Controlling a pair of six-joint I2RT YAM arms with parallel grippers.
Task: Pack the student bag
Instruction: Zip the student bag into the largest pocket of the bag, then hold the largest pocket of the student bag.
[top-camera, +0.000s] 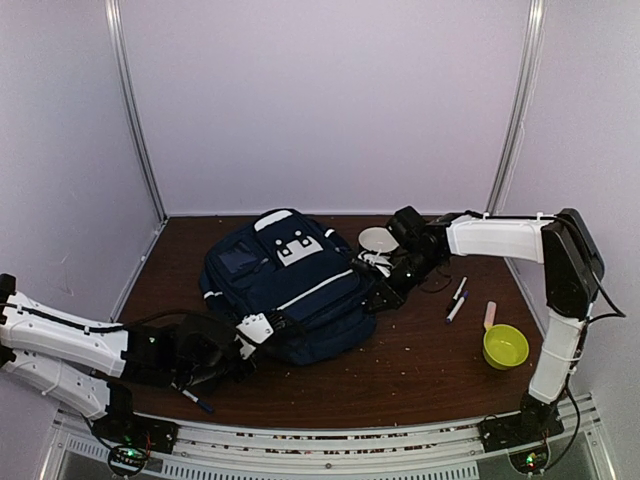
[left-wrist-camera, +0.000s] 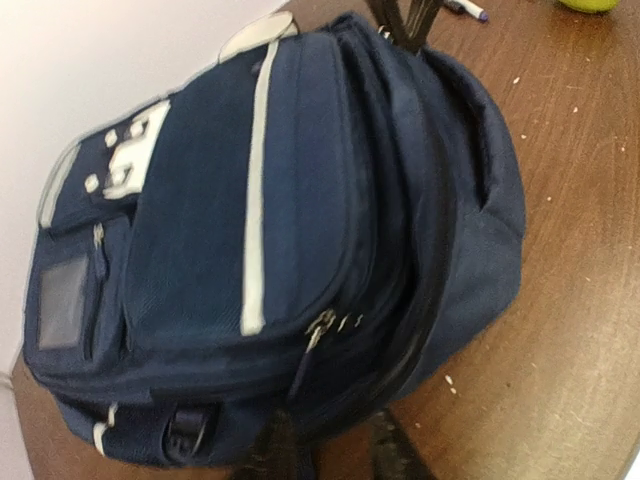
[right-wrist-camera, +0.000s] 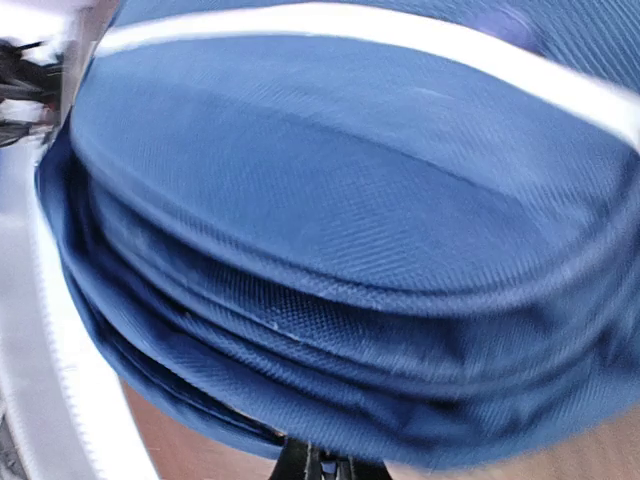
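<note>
Top external: set high at the near edge of the table (top-camera: 420, 375), tilted downward, whole surface covered from afar. Left wrist: held low, aimed along the student bag (left-wrist-camera: 300, 220) at close range. Right wrist: pressed almost against its fabric. Bag seen in all three.

One student bag (top-camera: 285, 280), one yellow-green bowl (top-camera: 505, 346), one white disc (top-camera: 376, 238), one pink stick (top-camera: 489, 314). Three pens (top-camera: 455, 309) — two right of the right jaws, one on the near side of the left jaws.

Student bag (right-wrist-camera: 350, 250) blurred, partly off-frame.
</note>
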